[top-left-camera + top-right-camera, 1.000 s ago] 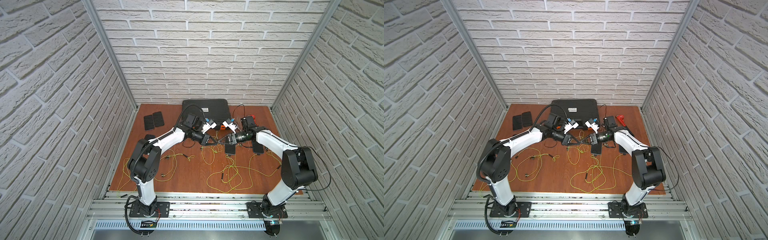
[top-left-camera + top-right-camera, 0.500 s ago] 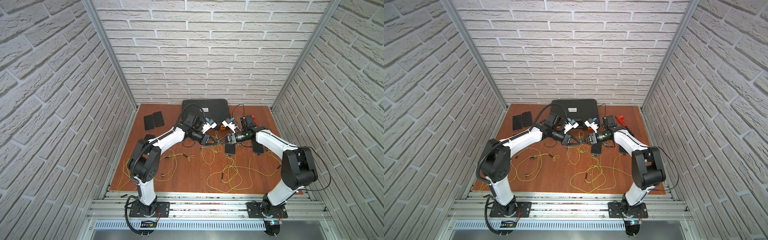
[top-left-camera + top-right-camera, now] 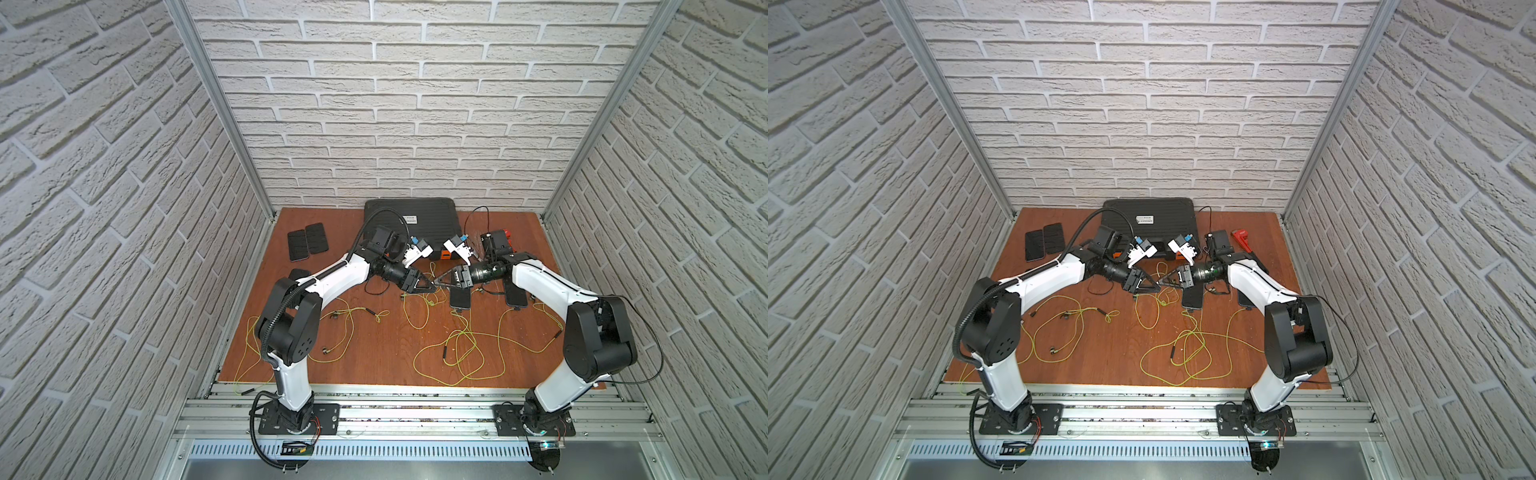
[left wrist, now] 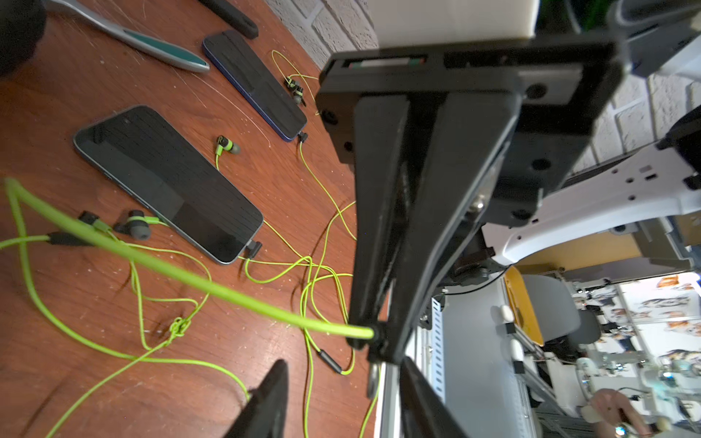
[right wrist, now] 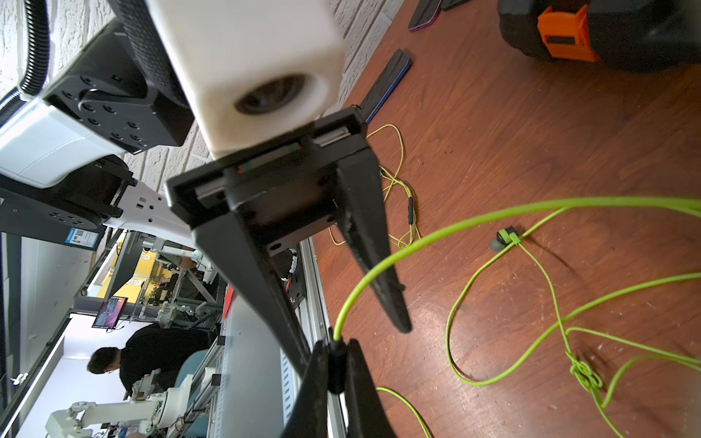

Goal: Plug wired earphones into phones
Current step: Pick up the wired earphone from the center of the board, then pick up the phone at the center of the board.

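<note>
Both grippers meet above the middle of the table. My right gripper (image 5: 337,373) (image 3: 444,283) is shut on the dark plug (image 5: 337,362) (image 4: 373,335) of one yellow-green earphone cord (image 4: 189,277), which hangs off in a loop. My left gripper (image 4: 341,402) (image 3: 431,285) stands open, its fingers (image 5: 370,242) spread to either side of that plug and apart from it. Two phones (image 4: 167,182) (image 4: 258,85) lie flat below, each with a cord plugged into its end. Two more phones (image 3: 307,243) lie at the back left. Loose earphones (image 3: 457,353) sprawl over the front.
A big black case (image 3: 409,220) with orange latches stands at the back middle, and a red tool (image 3: 1241,239) lies right of it. A grey and teal handled tool (image 4: 151,41) lies near the phones. The metal rail (image 3: 415,411) runs along the front edge.
My left gripper's jaws have parted and let go of the plug. The right gripper stays shut on it. Neither arm has visibly shifted.
</note>
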You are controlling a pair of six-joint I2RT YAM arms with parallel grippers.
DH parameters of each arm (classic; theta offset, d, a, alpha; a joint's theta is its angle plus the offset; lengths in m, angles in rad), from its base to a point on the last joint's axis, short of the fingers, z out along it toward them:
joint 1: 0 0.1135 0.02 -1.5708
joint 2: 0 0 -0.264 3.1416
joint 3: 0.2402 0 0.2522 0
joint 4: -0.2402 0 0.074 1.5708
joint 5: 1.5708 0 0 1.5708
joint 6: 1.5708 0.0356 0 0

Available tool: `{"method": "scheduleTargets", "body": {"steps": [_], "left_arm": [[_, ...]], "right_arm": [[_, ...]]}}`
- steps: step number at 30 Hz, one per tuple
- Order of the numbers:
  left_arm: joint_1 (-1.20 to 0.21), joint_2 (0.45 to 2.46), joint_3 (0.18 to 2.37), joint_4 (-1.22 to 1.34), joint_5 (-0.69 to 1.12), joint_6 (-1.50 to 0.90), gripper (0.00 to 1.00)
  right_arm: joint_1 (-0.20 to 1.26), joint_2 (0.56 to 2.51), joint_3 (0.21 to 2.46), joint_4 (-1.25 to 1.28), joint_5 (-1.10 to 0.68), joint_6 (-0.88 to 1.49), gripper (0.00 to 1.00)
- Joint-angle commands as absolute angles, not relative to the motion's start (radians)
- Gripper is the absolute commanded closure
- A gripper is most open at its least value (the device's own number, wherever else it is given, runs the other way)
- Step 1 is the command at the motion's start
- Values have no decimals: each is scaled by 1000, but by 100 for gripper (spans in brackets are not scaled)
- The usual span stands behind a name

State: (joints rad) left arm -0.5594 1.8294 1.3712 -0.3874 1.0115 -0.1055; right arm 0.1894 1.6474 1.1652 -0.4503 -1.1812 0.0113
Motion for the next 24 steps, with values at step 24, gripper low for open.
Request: {"method": "scheduleTargets", "body": {"steps": [24], "left_arm": [[8,1575,1284,-779,80,-270,2]], "right_arm": [[235,1458,972,-204,-840,179,94]]}}
